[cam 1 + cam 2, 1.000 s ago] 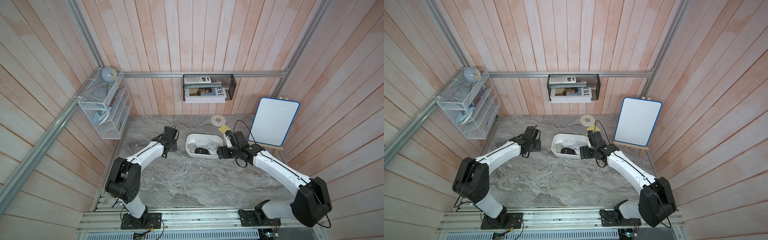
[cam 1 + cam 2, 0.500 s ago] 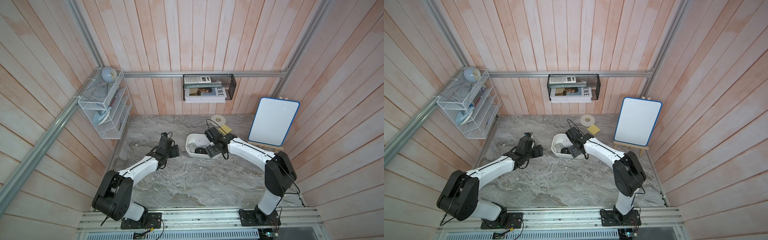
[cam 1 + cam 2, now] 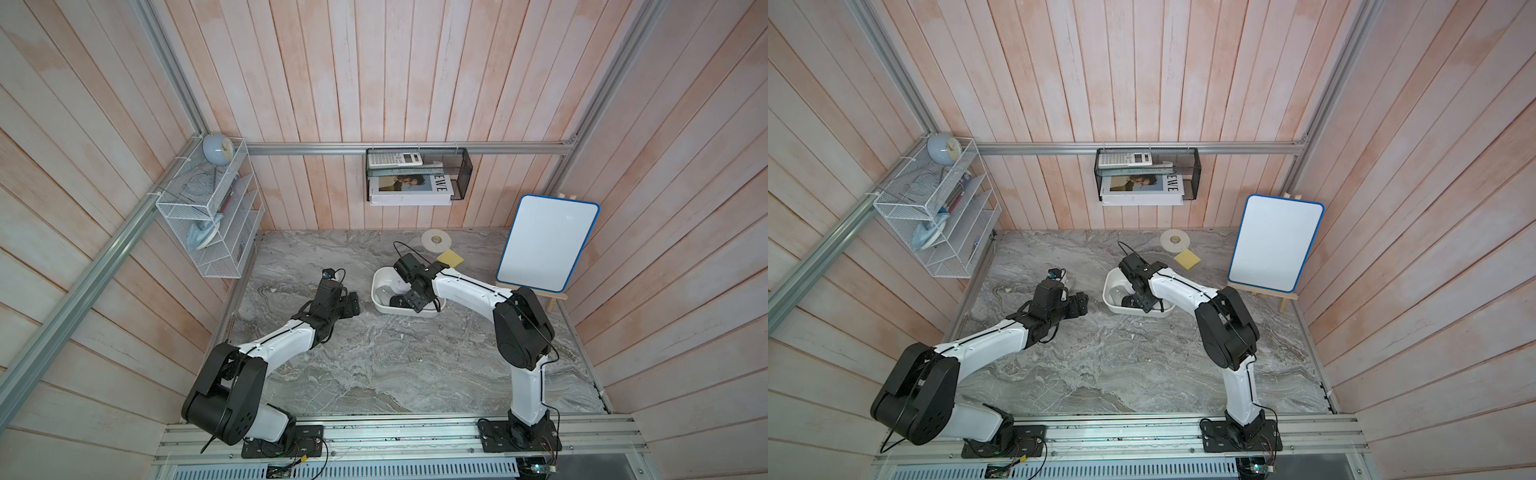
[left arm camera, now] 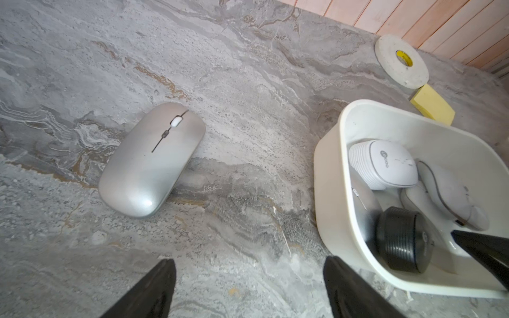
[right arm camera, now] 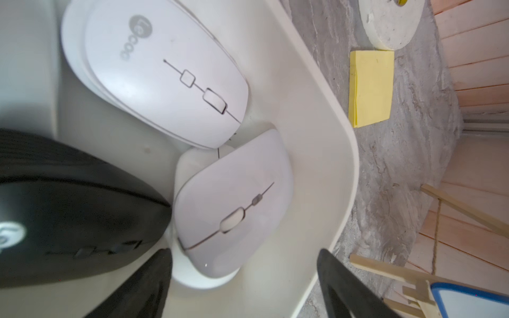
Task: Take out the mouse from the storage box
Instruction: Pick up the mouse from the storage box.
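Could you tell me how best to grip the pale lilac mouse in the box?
I'd pinch the pale lilac mouse across its long sides from above with the right tool: its top faces up; the black mouse and storage box wall flank it.

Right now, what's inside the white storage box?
The storage box holds a white mouse, a pale grey mouse and a black mouse. A white object lies under the pale one, mostly covered.

The white book (image 3: 409,189) in the black mesh basket (image 3: 464,174), upper centre in both top views, shows "EWE" (turned sideways). The white mouse (image 5: 154,74), upper left in the right wrist view, bears a grey badge, then "coo".
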